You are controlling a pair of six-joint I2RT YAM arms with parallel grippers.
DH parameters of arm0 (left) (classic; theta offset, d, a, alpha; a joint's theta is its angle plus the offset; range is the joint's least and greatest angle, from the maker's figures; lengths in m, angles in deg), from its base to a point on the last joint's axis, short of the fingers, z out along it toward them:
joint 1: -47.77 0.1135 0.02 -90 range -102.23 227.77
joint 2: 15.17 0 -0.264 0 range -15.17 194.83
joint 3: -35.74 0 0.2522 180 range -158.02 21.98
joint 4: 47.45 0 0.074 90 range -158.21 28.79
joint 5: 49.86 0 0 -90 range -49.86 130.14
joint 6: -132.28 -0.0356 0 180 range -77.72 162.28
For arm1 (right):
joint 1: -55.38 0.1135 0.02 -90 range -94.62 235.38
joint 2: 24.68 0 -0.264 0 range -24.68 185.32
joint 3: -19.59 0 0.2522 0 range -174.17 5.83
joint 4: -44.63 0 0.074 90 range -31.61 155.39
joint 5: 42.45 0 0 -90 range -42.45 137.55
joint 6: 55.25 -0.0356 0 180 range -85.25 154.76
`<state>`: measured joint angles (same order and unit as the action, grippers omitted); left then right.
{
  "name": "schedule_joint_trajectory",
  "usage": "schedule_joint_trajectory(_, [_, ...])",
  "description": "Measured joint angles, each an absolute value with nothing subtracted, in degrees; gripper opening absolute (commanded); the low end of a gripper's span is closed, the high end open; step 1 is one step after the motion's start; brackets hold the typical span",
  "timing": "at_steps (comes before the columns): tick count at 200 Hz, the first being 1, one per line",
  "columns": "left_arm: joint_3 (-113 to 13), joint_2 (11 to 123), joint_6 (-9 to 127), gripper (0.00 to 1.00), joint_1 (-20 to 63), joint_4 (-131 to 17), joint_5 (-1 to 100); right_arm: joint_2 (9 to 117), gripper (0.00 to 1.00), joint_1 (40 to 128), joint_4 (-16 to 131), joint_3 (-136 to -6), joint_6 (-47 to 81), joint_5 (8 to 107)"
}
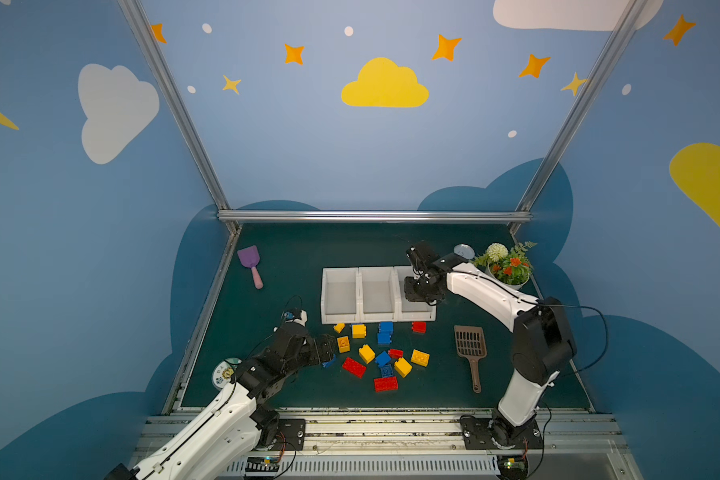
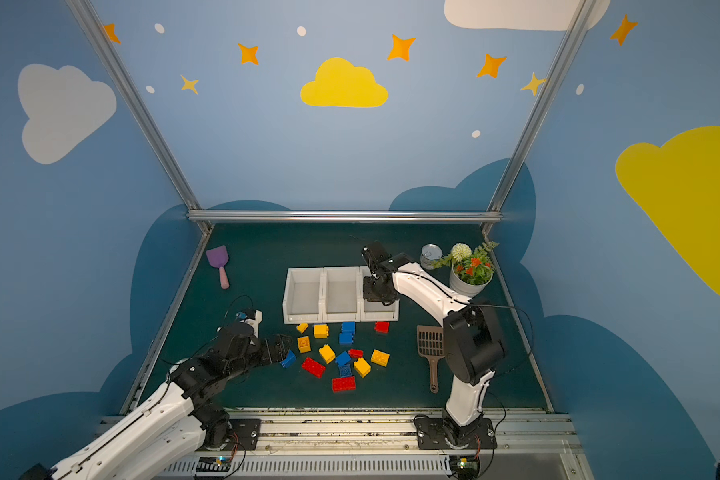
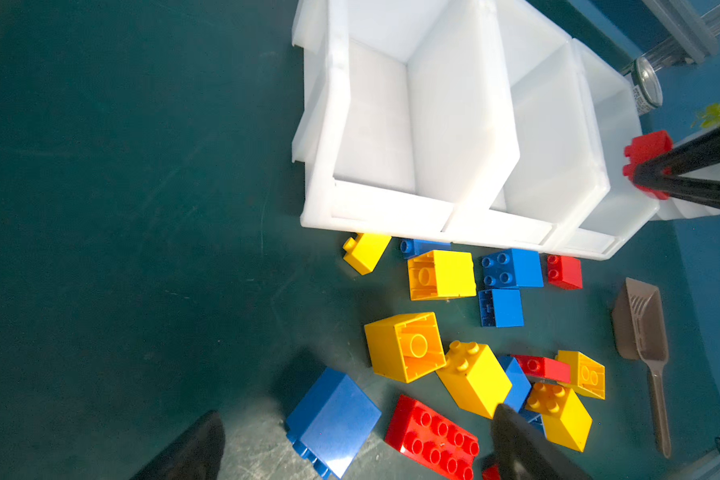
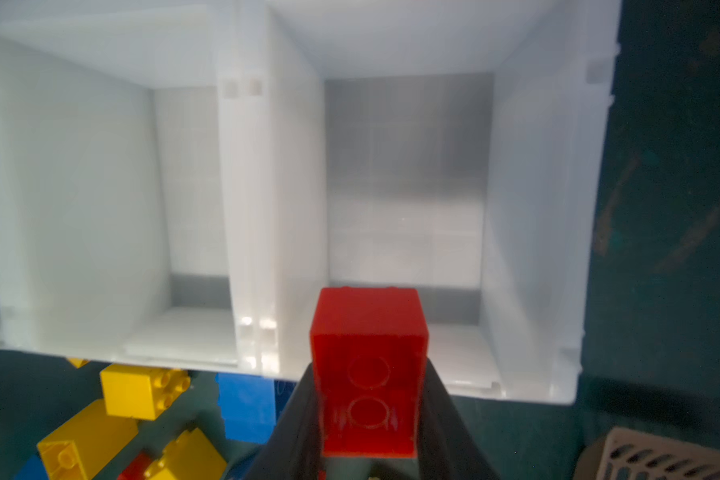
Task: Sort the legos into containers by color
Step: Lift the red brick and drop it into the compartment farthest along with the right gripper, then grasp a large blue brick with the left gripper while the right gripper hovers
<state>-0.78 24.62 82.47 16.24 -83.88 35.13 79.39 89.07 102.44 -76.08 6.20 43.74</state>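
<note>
Our right gripper (image 4: 366, 370) pinches the red brick (image 4: 368, 332), hollow underside toward its wrist, long axis along the fingers (image 4: 445, 415); left gripper (image 3: 358, 413) spread wide.

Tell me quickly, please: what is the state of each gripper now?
Left gripper: open, holding nothing.
Right gripper: closed on a red studded plastic brick.

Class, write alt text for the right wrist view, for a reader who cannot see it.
The right hand grips a red brick, hollow underside to the camera, above the front edge of an empty white bin. On the green mat nearby lie yellow bricks and blue bricks.
</note>
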Motion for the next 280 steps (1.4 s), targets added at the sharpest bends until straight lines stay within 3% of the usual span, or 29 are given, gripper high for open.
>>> schedule_joint_trajectory(36, [-1.09,24.9,81.92,0.99,16.24,-84.74,35.54,80.9,0.32,88.04,103.58,-77.24,6.57,44.72])
schedule_joint_trajectory(81, [-1.16,25.25,81.48,0.99,16.24,-85.48,35.74,82.93,0.56,87.71,104.21,-79.68,7.12,45.27])
schedule_joint_trajectory(104, [-1.16,25.25,81.39,0.99,16.24,-85.33,35.76,83.19,0.62,87.71,105.15,-79.97,7.38,45.33])
schedule_joint_trajectory(152, [-1.16,26.11,81.13,0.99,16.24,-85.13,35.67,81.07,0.64,87.98,105.68,-79.18,6.92,45.55])
schedule_joint_trajectory(215, [-1.68,25.65,81.57,0.92,15.67,-87.91,35.3,62.96,0.65,91.06,106.44,-65.65,4.3,45.09])
schedule_joint_trajectory(280, [-2.62,24.25,86.16,0.92,15.17,-93.76,33.9,51.79,0.65,91.89,107.56,-54.9,-0.93,45.03])
